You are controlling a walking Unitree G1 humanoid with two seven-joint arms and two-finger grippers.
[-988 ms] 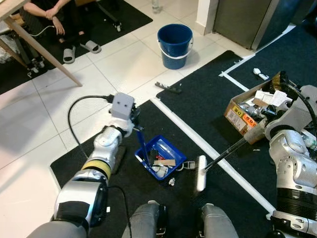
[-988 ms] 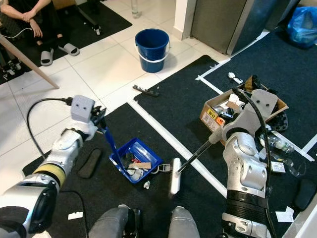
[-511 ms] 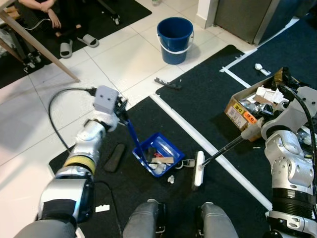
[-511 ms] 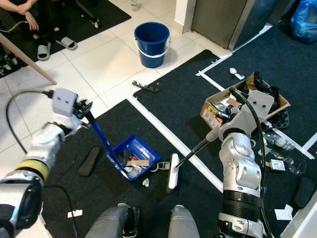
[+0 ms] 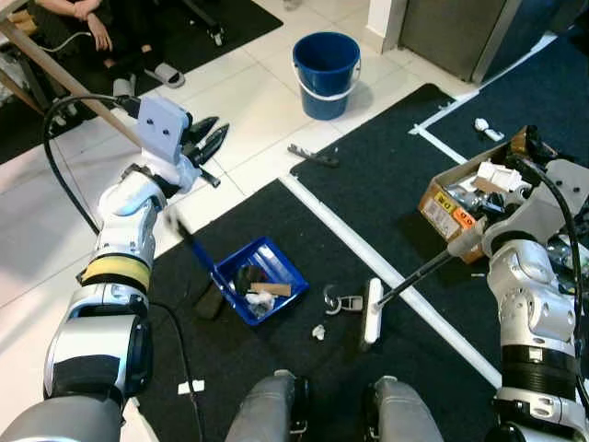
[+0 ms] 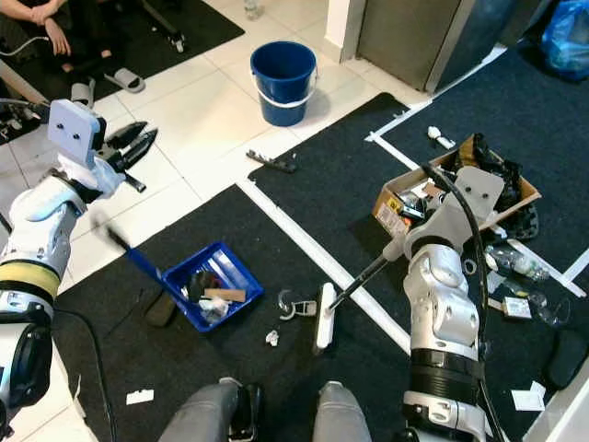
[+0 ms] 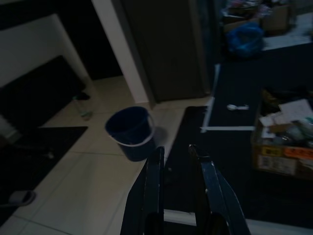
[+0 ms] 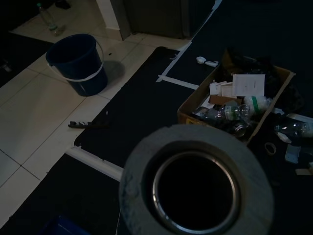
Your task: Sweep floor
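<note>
Blue bucket on white tiles; beyond it a seated person, near it a cluttered cardboard box on dark carpet.

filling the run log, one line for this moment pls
left gripper: open, raised, off dustpan | right gripper: holding broom | debris: on mat

The dustpan is bright blue with a blue handle, and the bucket is a darker blue with a white handle hanging from its rim. The floor has white tiles; the mats are black with white tape lines. The brush head is white on a black stick, and the cardboard box is brown with yellow and red labels.
</note>
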